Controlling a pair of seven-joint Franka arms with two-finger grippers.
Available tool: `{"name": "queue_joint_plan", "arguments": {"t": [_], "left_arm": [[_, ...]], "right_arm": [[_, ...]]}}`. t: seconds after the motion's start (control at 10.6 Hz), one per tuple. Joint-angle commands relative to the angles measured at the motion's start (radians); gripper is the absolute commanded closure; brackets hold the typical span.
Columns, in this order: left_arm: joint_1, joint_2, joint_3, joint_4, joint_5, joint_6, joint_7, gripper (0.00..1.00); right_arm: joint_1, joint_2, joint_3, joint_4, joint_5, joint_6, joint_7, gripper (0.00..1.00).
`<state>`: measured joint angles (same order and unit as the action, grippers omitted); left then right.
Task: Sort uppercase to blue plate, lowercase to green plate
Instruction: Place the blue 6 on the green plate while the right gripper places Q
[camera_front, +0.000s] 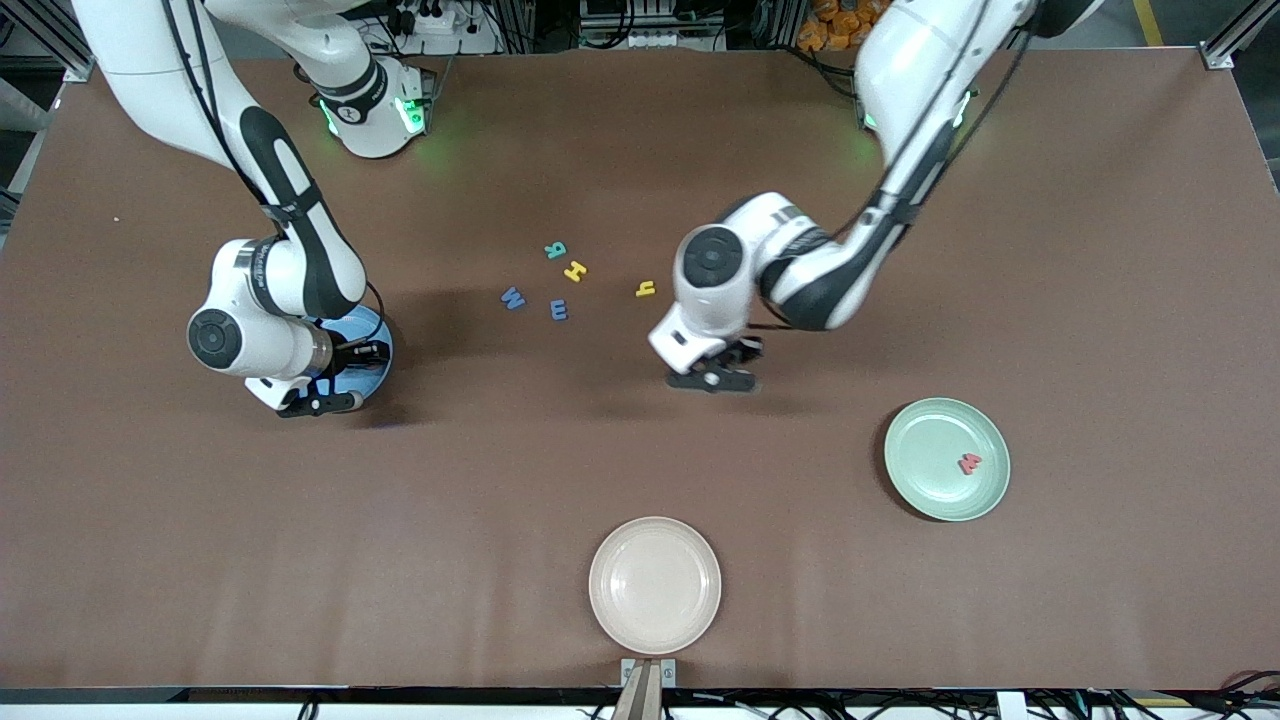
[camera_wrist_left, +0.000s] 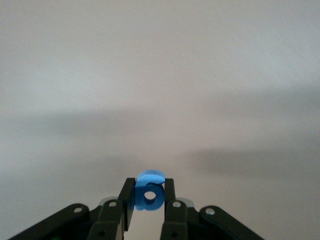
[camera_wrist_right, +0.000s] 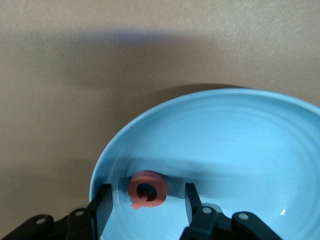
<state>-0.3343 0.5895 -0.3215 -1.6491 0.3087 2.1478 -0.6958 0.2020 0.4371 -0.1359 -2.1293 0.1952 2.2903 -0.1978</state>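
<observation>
Nearest the front camera sits one cream plate (camera_front: 655, 585), bare. Farther back, toward the left arm's end of the surface (camera_front: 640, 480), lies the one green plate (camera_front: 946, 458), with a red w (camera_front: 969, 463) on it.

Farther again, the left hand (camera_front: 712, 379) hangs low over bare surface, its fingers clamped together on a blue g (camera_wrist_left: 149, 192), as the left wrist view shows. Toward the right arm's end, the right hand (camera_front: 325, 403) is over the one blue plate (camera_front: 372, 372); its fingers stand apart, and a red Q (camera_wrist_right: 147, 189) shows between them against the plate's floor, seemingly just let go.

Farthest off, four letters lie loose mid-surface: a blue W (camera_front: 513, 297), a second blue letter (camera_front: 559, 311) of unclear shape, a yellow H (camera_front: 575, 270) and a teal R (camera_front: 555, 250). A small yellow h (camera_front: 646, 289) lies apart from them, beside the left arm.

So both arms are mid-step: one delivery ending, one beginning. The left hand's next move, by this reading, is to carry the g across to the green plate and release it low. The right hand should lift clear of the Q, then fetch a capital.

Counted: three plates, eight visible letters, two hands.
</observation>
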Motion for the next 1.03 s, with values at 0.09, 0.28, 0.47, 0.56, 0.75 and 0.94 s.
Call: {"name": "queue_joint_plan", "arguments": {"t": [0.09,0.28,0.47,0.56,0.75,0.94], "left_arm": [[0.283,-0.004,-0.016,-0.014,0.012,-0.002,0.317,1.0],[0.395,0.033,-0.016,0.02,0.012,0.004,0.519,1.0],[0.463,0.074,-0.014,0.022,0.015,0.015,0.574,1.0],[0.478,0.097,-0.01,0.022,0.024,0.035,0.576,1.0],[0.538,0.125,-0.011,0.017,0.02,0.069,0.587,0.43],[0.529,0.113,-0.017,0.017,0.015,0.067,0.588,0.0]], "right_arm": [[-0.003,-0.015,0.005,0.115,0.026,-0.185,0.056,0.29],[0.046,-0.037,0.039,0.12,0.018,-0.192,0.277,0.3],[0.05,-0.055,0.074,0.111,0.018,-0.181,0.346,0.3],[0.075,-0.06,0.084,0.106,0.013,-0.164,0.433,0.3],[0.121,-0.092,0.096,0.045,0.009,-0.093,0.46,0.3],[0.123,-0.126,0.18,-0.052,-0.017,0.038,0.46,0.3]]}}
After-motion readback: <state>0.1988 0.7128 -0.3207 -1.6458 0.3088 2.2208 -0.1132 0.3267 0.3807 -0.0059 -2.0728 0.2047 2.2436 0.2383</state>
